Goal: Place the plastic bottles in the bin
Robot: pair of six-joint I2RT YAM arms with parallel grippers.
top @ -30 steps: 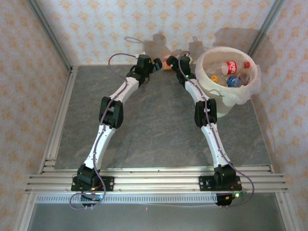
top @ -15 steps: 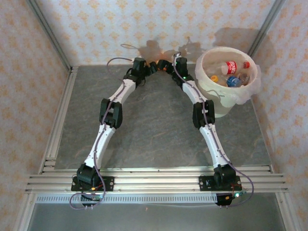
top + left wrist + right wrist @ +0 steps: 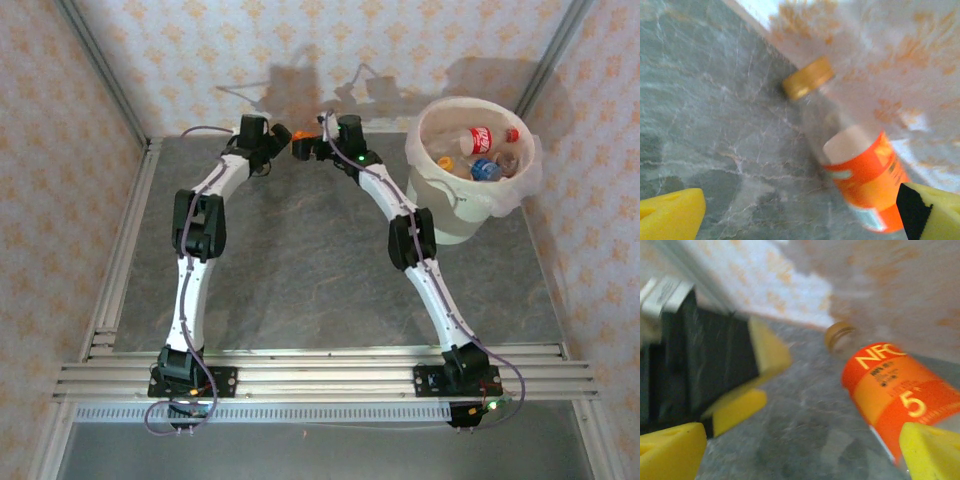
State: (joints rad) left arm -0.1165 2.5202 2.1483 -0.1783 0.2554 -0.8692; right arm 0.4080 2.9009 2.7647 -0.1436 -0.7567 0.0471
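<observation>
So both arms are stretched out to the far edge of the bench [image 3: 300, 260], right up against the wallpapered back wall [image 3: 300, 60], and they're nose to nose over one orange-label bottle [image 3: 300, 144]. It's lying on its side on the bench along the foot of the wall, gold cap [image 3: 807, 84] on. The left end effector [image 3: 277, 138] is open, yellow fingertips [image 3: 670, 212] spread wide. From the left wrist view the bottle's label end sits just beside one finger and well apart from the other, nothing pinched. The right end effector [image 3: 318, 146] is open too. In its own wrist view the orange label runs down next to one of its yellow pads [image 3: 929, 450], and I can't tell if it's actually touching. That view also catches the left one's black body and yellow pads facing it across the bottle. Over on the right, the bin [image 3: 458, 222] stands on the bench well apart from all this, with a red-label bottle [image 3: 478, 137], a blue-label bottle [image 3: 487, 168] and a few more already inside.
</observation>
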